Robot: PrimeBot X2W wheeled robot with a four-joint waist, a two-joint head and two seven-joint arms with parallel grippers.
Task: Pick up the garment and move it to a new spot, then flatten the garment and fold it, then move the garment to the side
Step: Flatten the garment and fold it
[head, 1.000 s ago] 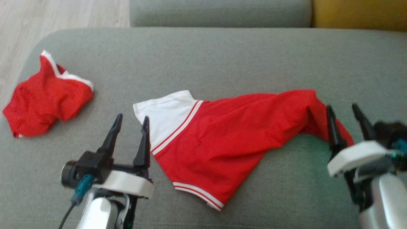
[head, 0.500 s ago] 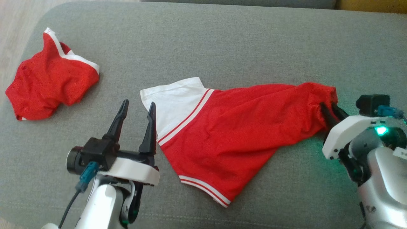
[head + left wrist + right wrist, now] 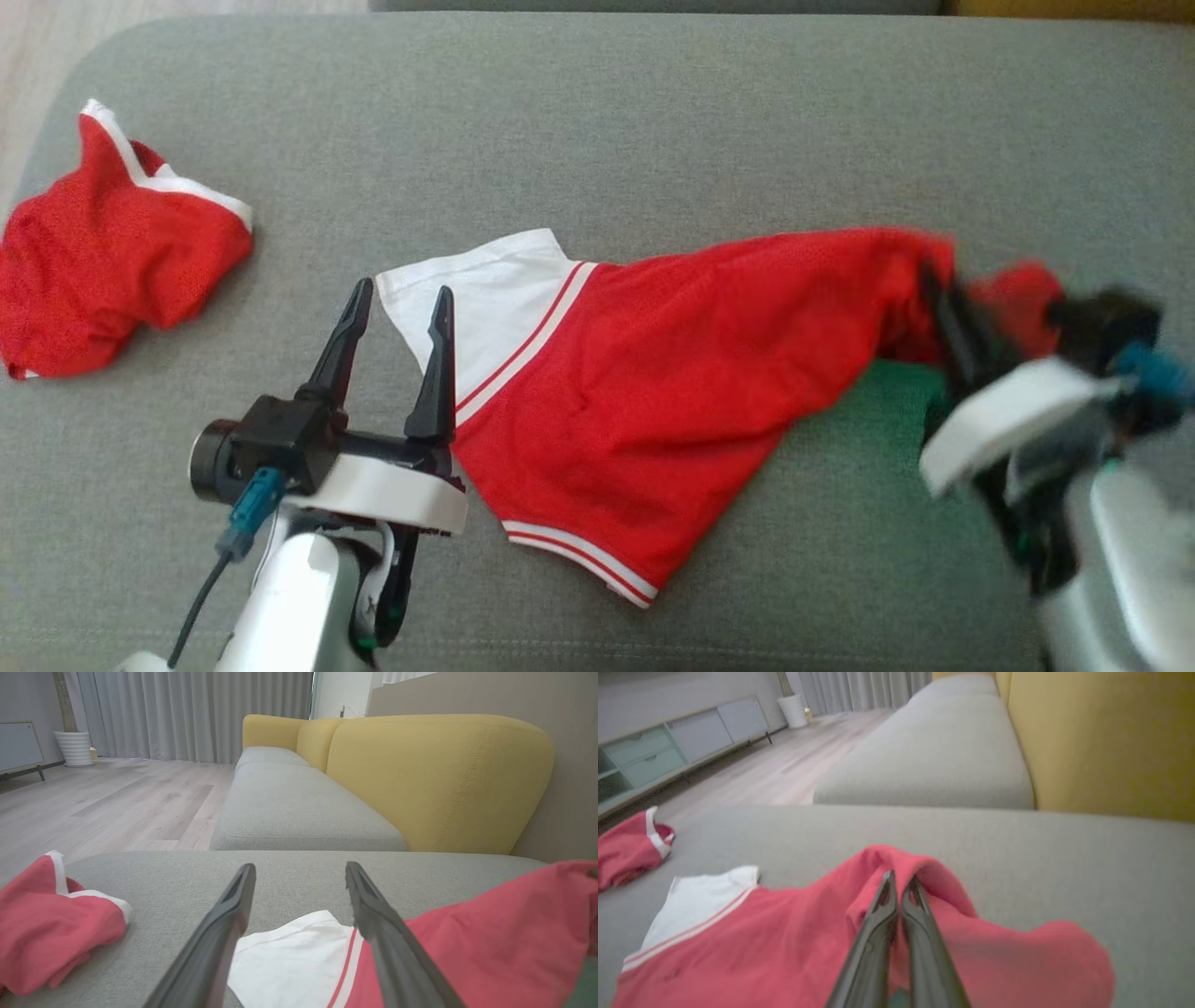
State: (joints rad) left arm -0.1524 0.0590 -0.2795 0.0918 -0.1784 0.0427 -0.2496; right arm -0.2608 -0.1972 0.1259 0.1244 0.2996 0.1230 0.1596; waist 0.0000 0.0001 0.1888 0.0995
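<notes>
The garment is red with a white sleeve and white stripes, and it lies spread across the grey sofa seat. My right gripper is shut on the garment's right end, and a fold of red cloth rises between the closed fingers. Just left of the white sleeve, my left gripper stands open and holds nothing. In the left wrist view the left gripper has the white sleeve lying below its fingers.
A second red garment with white trim lies crumpled at the seat's far left edge, also seen as a red heap. A yellow backrest runs along the right. Wooden floor lies beyond the seat.
My right gripper closed on the garment's right end. The head camera shifted. The left gripper stayed open beside the white sleeve.
</notes>
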